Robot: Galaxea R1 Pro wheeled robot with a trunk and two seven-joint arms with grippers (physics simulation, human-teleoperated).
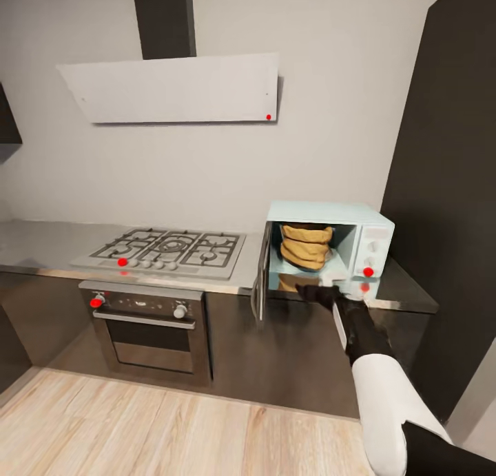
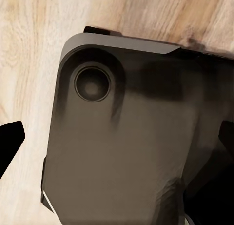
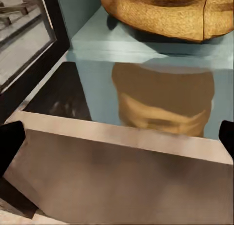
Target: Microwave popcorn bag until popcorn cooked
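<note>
- Head view: microwave (image 1: 365, 236) sits at the right end of the countertop (image 1: 41, 245), its door (image 1: 260, 276) swung out to the left, cavity open to the front.
- Bag (image 1: 306, 245) stands inside the cavity, upright, crumpled tan paper with horizontal folds; it touches the cavity floor, with a gap to the right wall.
- Right gripper (image 1: 324, 293) hangs just before the cavity mouth, at the countertop's front edge, apart from the bag.
- Right wrist view: bag (image 3: 165, 12) on the pale-blue cavity floor; its reflection shows on the glossy steel slab below. Both black fingertips (image 3: 9, 144) sit far apart at the frame sides, nothing between them: released.
- Door frame (image 3: 51, 44) is dark, glass pane; it bounds the free room on one side of the gripper.
- Tall dark cabinet (image 1: 448, 187) stands close on the microwave's right.
- Hob (image 1: 169, 250) with black grates lies well apart to the left, oven (image 1: 148, 328) beneath it, flat grey hood (image 1: 176, 89) above.
- Left wrist view: left gripper (image 2: 117, 142) hangs over the robot's dark base (image 2: 126, 137) and wood-plank floor (image 2: 29, 49); fingertips spread wide, holding nothing.
</note>
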